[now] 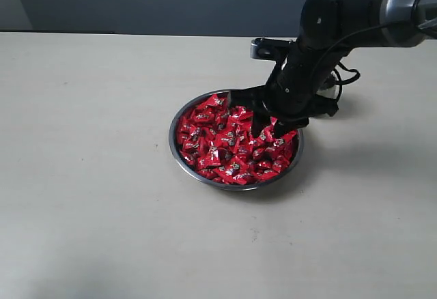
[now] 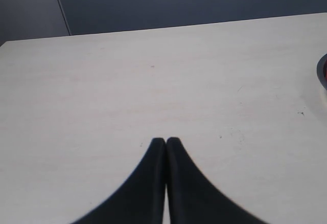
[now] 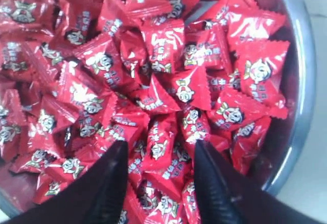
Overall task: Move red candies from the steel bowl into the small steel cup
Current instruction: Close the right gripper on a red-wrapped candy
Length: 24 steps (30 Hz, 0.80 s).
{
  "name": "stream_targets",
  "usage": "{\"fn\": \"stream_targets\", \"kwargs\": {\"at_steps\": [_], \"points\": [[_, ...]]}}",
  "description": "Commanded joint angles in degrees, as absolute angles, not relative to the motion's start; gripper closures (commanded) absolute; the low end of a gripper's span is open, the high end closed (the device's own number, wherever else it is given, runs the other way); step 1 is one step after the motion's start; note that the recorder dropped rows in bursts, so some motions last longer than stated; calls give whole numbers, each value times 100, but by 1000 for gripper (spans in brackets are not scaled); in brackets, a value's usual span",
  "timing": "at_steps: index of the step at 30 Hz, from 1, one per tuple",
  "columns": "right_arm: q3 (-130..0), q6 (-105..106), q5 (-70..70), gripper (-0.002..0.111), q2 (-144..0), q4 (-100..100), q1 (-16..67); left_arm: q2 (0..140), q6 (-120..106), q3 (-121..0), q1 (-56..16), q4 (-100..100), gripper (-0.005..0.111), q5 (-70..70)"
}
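The steel bowl (image 1: 175, 147) sits mid-table, heaped with red candies (image 1: 218, 145). My right gripper (image 1: 269, 132) reaches down toward the bowl's right side. Its jaws stand open, the tips a little above the pile. In the right wrist view the right gripper (image 3: 161, 147) is above a few red candies (image 3: 153, 55) that show between the fingers, near the steel bowl's rim (image 3: 302, 81). The small steel cup is mostly hidden behind the right arm; only a grey sliver (image 1: 334, 82) shows there. My left gripper (image 2: 166, 141) hovers shut over bare table, empty.
A pale table (image 1: 89, 176) stretches around the bowl, with a dark wall behind it. The bowl's rim (image 2: 322, 70) just shows at the edge of the left wrist view. Black cables (image 1: 348, 75) hang beside the right arm.
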State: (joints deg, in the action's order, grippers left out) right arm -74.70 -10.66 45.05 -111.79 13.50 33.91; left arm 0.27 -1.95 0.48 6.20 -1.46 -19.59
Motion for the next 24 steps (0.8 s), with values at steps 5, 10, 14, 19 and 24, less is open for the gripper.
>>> {"fn": "stream_targets", "kwargs": {"at_steps": [5, 10, 14, 19, 24], "points": [[-7514, -1520, 4666, 68, -11517, 1598, 3420, 0, -168, 0, 618, -155, 106, -1914], [-7514, -1520, 4488, 68, -11556, 1648, 3542, 0, -168, 0, 618, -155, 106, -1914], [-7514, -1520, 4465, 68, -11686, 1629, 3544, 0, -168, 0, 618, -155, 106, -1914], [-7514, -1520, 4464, 68, -11748, 1590, 3544, 0, -168, 0, 618, -155, 106, -1914], [-7514, -1520, 4466, 94, -11748, 1527, 3544, 0, -168, 0, 618, -155, 106, -1914]]}}
